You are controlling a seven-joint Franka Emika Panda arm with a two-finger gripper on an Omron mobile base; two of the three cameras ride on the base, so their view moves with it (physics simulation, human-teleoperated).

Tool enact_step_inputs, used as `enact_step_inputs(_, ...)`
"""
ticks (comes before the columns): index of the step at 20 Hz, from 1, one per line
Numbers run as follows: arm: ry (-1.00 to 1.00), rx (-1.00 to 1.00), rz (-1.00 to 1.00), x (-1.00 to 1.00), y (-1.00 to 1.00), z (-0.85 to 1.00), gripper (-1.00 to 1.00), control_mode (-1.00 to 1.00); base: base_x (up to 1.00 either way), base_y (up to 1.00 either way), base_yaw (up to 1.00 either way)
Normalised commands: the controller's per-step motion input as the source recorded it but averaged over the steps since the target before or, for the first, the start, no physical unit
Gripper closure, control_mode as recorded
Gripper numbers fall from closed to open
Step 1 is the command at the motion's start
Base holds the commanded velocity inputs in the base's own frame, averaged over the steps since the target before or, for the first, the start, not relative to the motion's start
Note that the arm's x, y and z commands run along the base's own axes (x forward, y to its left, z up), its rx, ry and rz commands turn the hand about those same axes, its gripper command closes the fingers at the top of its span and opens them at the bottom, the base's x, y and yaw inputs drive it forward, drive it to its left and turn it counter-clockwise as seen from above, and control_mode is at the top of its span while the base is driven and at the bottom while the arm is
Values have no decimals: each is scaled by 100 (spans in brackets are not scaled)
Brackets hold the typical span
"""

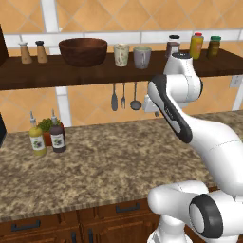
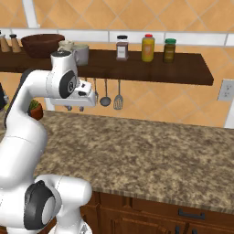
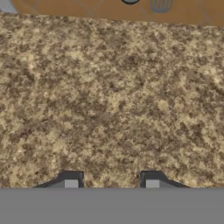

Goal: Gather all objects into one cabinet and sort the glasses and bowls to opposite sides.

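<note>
On the long dark wooden shelf, a wide dark wooden bowl sits left of centre. Right of it stand a cream patterned cup and one grey mug, close together. The second grey mug is hidden or out of view. My gripper hangs below the shelf's front edge, above the speckled counter, pointing down. Its fingers are wide apart and nothing is between them, so it is open.
Salt and pepper shakers stand at the shelf's left end, and coloured-lid jars on its right half. Utensils hang under the shelf. Two sauce bottles and a small plant stand at the counter's back left. A wall outlet is at the right.
</note>
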Motion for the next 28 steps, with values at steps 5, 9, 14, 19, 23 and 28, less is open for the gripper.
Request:
enact_step_inputs(5, 0, 0, 0, -5, 0, 0, -100, -100, 0, 0, 0)
enact_step_inputs(9, -23, -3, 1, -46, 2, 0, -100, -100, 0, 0, 0)
enact_step_inputs(14, -39, -2, 2, -74, 14, 22, -100, -100, 0, 0, 0)
enact_step_inputs(19, -32, 0, 6, -63, 16, 45, -100, -100, 0, 0, 0)
enact_step_inputs(23, -33, 0, 2, -61, 5, 60, -100, -100, 0, 0, 0)
enact_step_inputs(28, -15, 0, 0, -40, 2, 20, -100, -100, 0, 0, 0)
